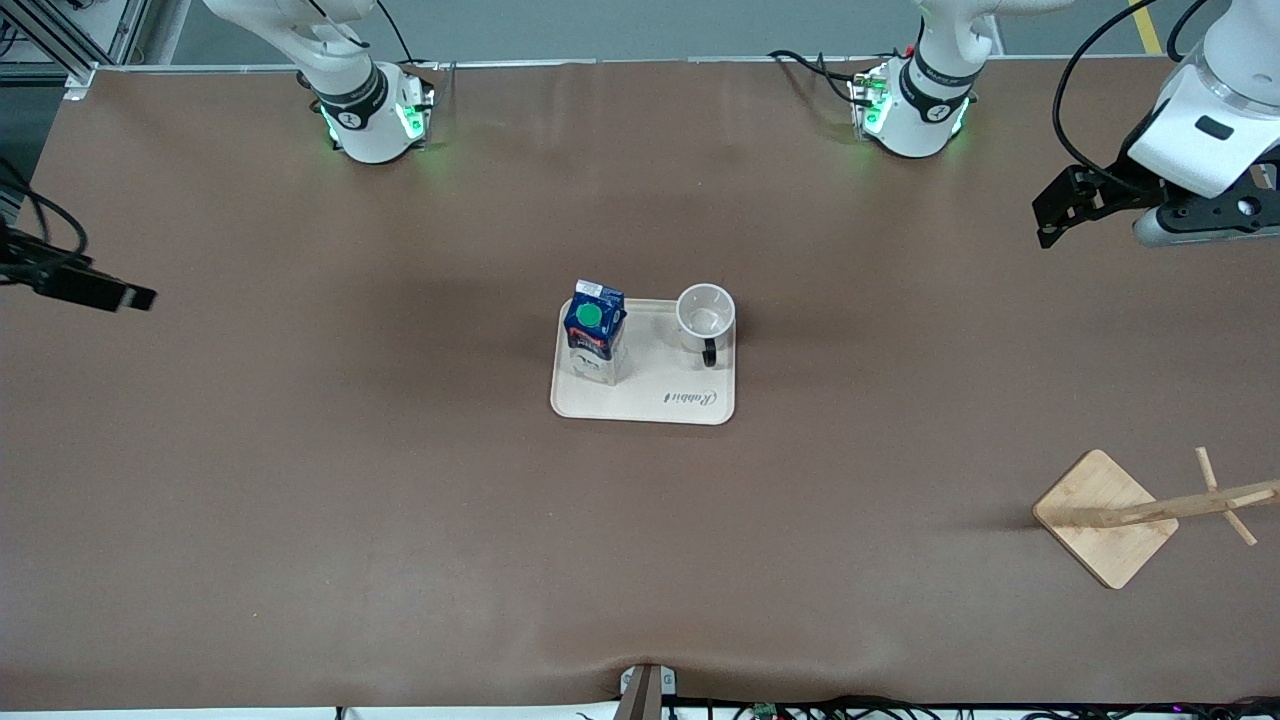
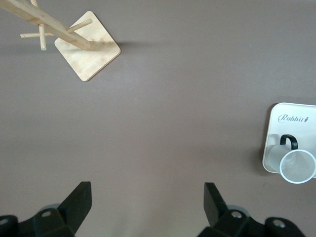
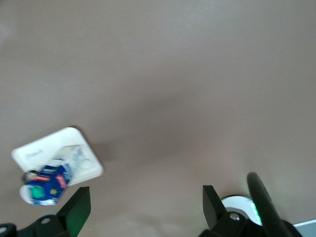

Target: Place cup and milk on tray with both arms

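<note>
On tray: blue green-capped milk, white cup | left end effector, right end effector: spread, empty

Blue milk green-capped, white cup black-handled, cream tray

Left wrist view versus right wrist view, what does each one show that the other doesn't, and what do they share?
Only the left wrist view shows the wooden stand with its pegs, and the cup standing upright on the tray, handle toward the "Rabbit" script. The left gripper is open over bare table.

Only the right wrist view shows the milk, standing on the tray, plus a green-lit arm base. The right gripper is open too, holding nothing.

Both show the cream tray and the brown table.
</note>
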`<move>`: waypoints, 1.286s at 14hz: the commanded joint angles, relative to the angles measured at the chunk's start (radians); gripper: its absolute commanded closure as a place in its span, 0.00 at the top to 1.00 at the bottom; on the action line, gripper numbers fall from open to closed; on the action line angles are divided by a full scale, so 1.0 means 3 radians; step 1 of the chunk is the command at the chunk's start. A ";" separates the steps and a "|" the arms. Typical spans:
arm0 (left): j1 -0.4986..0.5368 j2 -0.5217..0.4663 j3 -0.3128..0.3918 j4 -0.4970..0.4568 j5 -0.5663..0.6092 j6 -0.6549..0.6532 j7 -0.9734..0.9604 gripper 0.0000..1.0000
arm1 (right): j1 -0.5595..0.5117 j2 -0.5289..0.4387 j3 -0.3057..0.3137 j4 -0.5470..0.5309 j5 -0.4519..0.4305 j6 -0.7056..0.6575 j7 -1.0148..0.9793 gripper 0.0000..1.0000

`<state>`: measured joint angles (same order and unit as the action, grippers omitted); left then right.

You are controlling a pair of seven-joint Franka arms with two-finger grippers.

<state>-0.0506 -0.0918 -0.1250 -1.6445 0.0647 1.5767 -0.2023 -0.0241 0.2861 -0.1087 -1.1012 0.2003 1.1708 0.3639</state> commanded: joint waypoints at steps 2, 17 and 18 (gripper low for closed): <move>0.0036 0.0015 0.0002 0.0031 -0.0047 -0.0096 0.0132 1.00 | -0.0415 -0.0410 0.0332 -0.0531 -0.0268 0.0045 -0.0536 1.00; 0.0158 0.0025 0.0028 0.0118 -0.0134 -0.0178 0.0250 1.00 | -0.0001 -0.1337 0.0137 -0.1587 -0.0550 0.0786 -0.1070 1.00; 0.0158 0.0045 0.0028 0.0128 -0.0134 -0.0178 0.0255 1.00 | -0.0001 -0.1307 0.0137 -0.1550 -0.0555 0.0786 -0.1075 1.00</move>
<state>-0.0116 -0.0891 -0.1150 -1.6324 0.0450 1.5365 -0.1433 -0.0340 -0.1087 -0.0638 -1.6072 0.0553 1.4108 0.0543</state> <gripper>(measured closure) 0.000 0.000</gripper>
